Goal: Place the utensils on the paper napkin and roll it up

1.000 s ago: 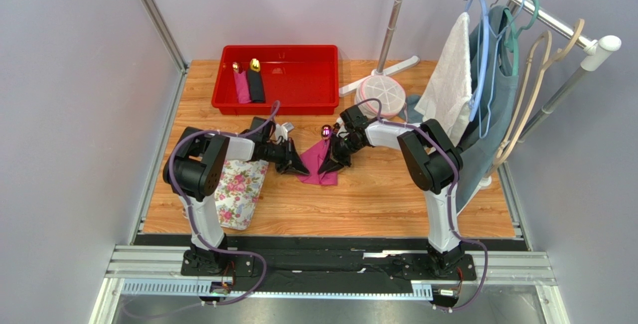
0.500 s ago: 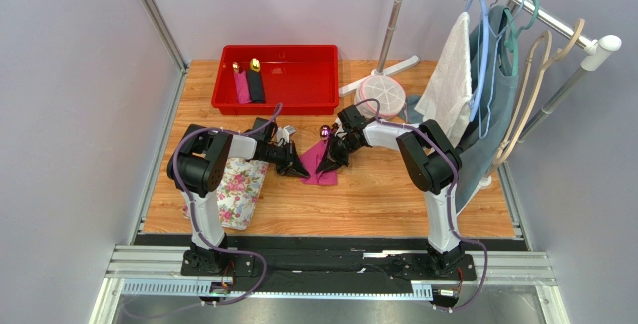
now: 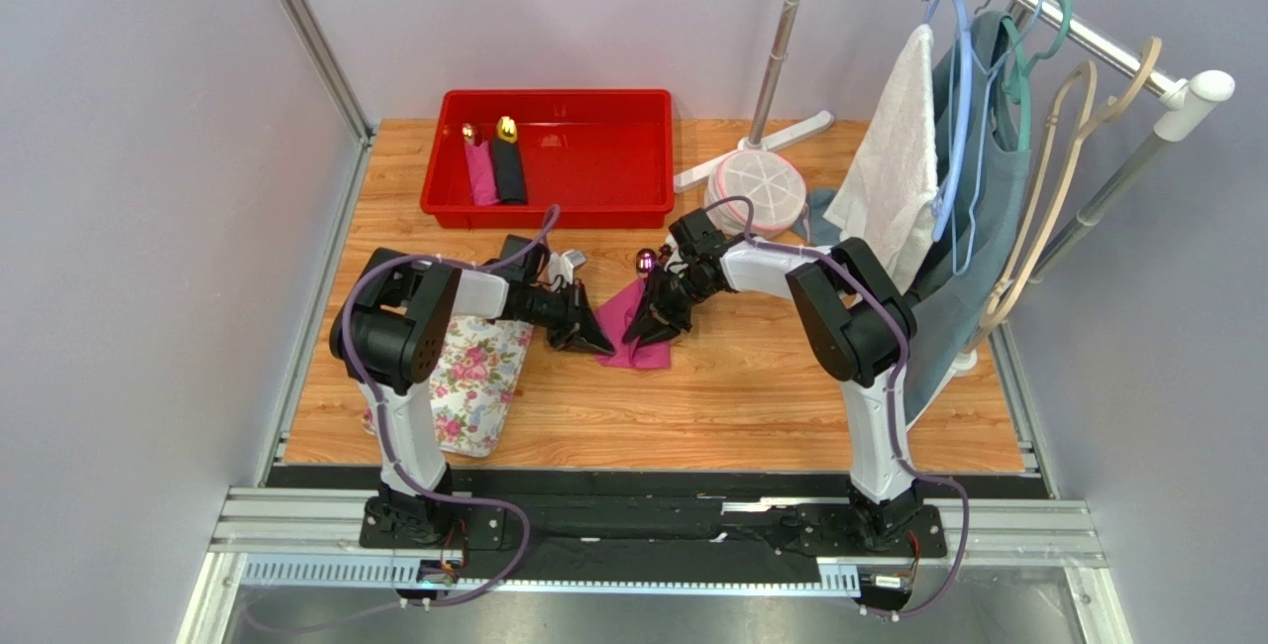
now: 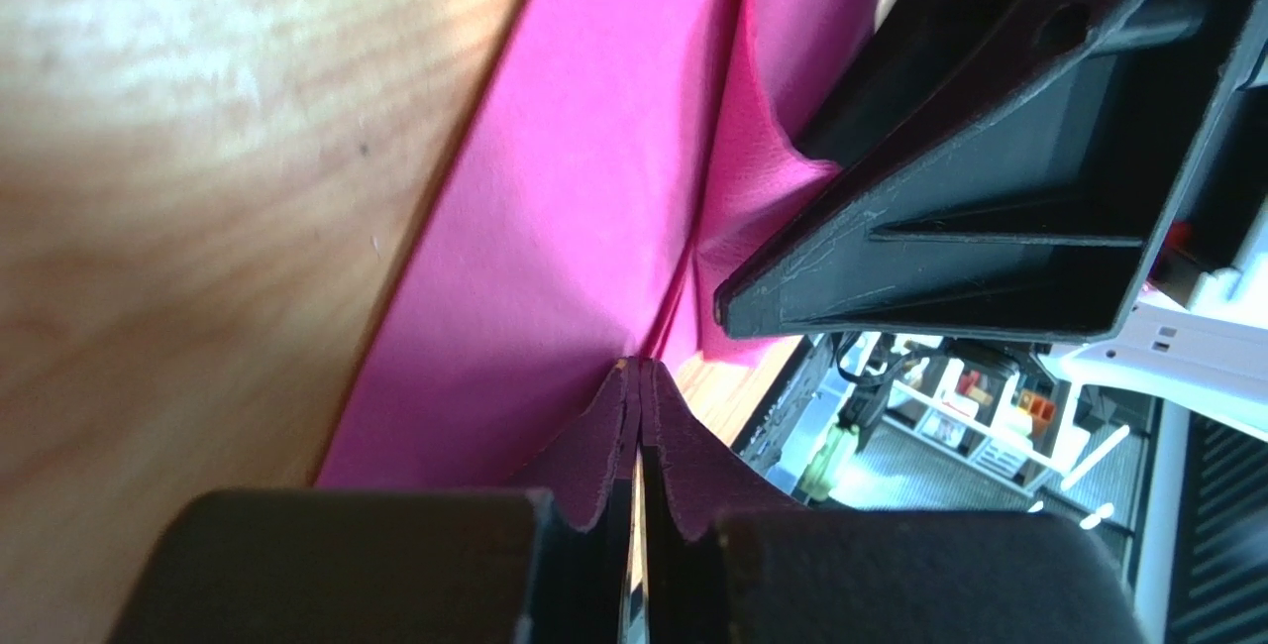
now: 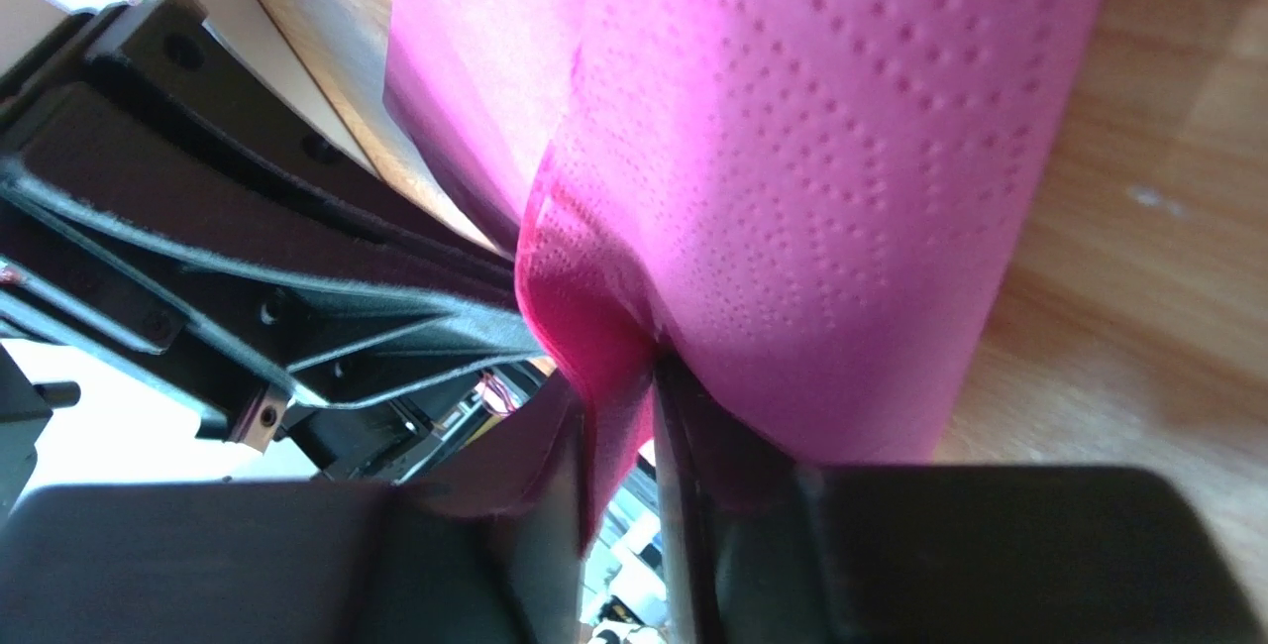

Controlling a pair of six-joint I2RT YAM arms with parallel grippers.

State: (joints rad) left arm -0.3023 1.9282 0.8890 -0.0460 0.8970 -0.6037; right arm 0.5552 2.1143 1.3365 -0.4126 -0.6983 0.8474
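Left pincer [image 3: 602,340] pinches one napkin; right pincer [image 3: 639,334] is slightly open around its edge.

Seen from above, the left hand [image 3: 600,337] and right hand [image 3: 639,334] cover the middle of the paper napkin [image 3: 646,356], hiding its fold. Of the utensils [image 3: 646,259], only one purple head shows, at the napkin's 12 o'clock end; the handles are out of sight and their count cannot be told. In both wrist views the napkin runs off the 12 o'clock edge. The floral cloth [image 3: 474,384] is partly hidden under the left arm.
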